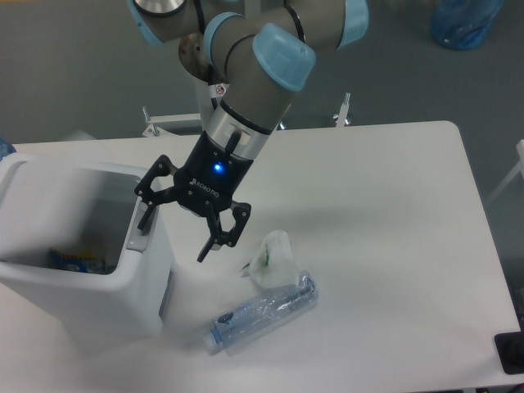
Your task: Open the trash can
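The white trash can (123,299) stands at the table's left front with its lid partway open and still in view, so the inside shows. Some coloured rubbish lies at its bottom. The grey push-button tab (139,237) sits on its right rim. My gripper (173,236) hangs open just right of that rim, its left fingertip (144,221) right at the tab, its right finger (211,243) over the table. Nothing is held between the fingers.
A clear crushed plastic bottle (262,311) lies on the table in front of the gripper, with a crumpled clear bag (270,258) beside it. A dark object (512,352) sits at the table's front right corner.
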